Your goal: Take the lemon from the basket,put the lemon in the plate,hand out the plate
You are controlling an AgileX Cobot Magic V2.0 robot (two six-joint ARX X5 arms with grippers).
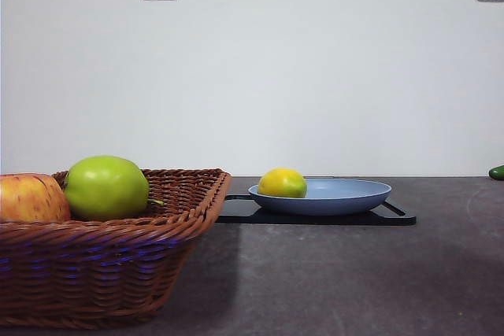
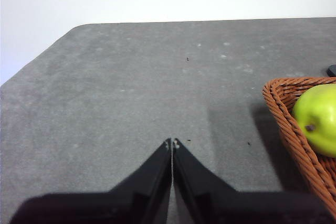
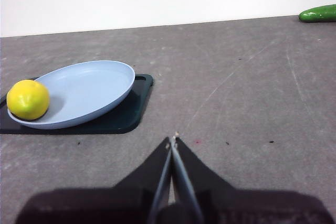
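The yellow-green lemon lies in the light blue plate, at the plate's edge nearest the basket. The brown wicker basket stands at the near left. My right gripper is shut with nothing in it, above bare table a short way from the plate. Over bare table beside the basket, my left gripper is shut and holds nothing. Neither arm shows in the front view.
The plate rests on a flat black tray. A green apple and a red-yellow apple sit in the basket. A dark green cucumber lies at the far right by the wall.
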